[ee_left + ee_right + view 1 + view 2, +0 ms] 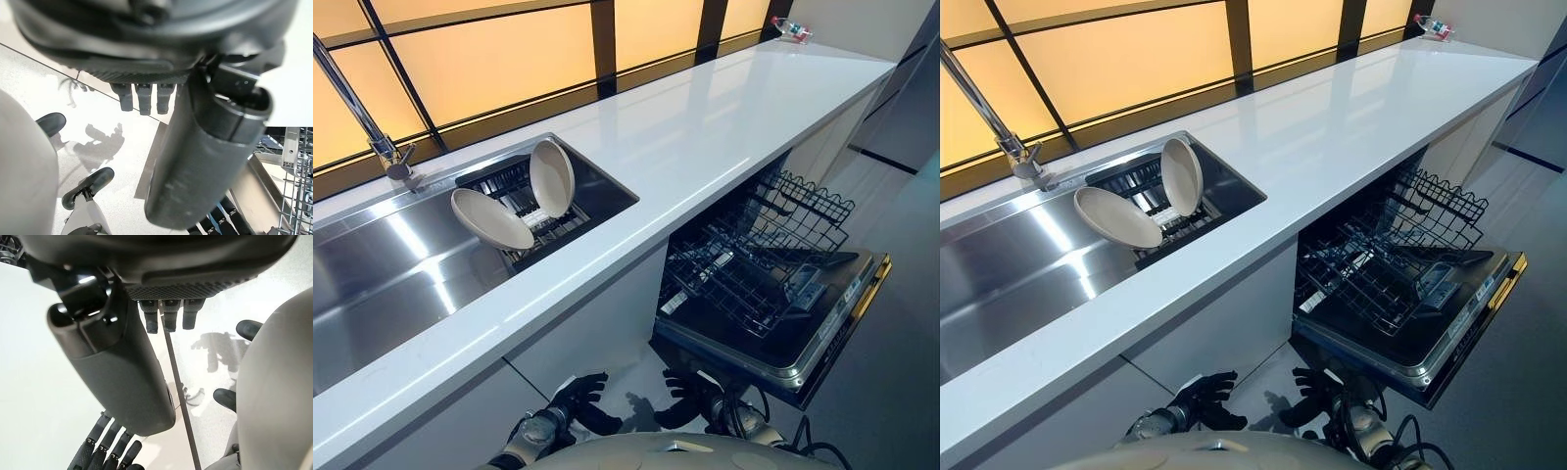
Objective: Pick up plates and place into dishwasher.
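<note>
- Left hand (pixel 579 394), dark-fingered, hangs low in front of the counter, fingers relaxed and spread, nothing in it; its wrist view shows loose fingers (pixel 140 100) over pale floor.
- Right hand (pixel 688 396) sits beside it at the same low height, also spread loosely and holding nothing; its own wrist view shows fingers (pixel 166 318) slack above the floor. Judged: both hands are parked, reach not yet begun.
- Two beige oval plates stand in a black wire drying rack (pixel 514 186) set into the right end of the stainless steel sink (pixel 382 279).
- Upright beige plate (pixel 552 177) stands nearly on edge in the rack's slots; the slots probably keep it upright for draining.
- Leaning beige plate (pixel 491 217) tilts well over toward the basin, its lower edge caught in the rack. The two plates sit close together; contact cannot be confirmed.
- Open dishwasher (pixel 783 333) sits below the glossy white countertop (pixel 705 127), to the right of the sink, door dropped flat, dark wire lower rack (pixel 754 255) pulled out over it, presumably to give clear access from above.
- Chrome tap (pixel 386 147) rises behind the sink, left of the plates.
- Judged progress: start of task, no plate lifted; the leaning plate offers the more exposed rim for a first grasp.
</note>
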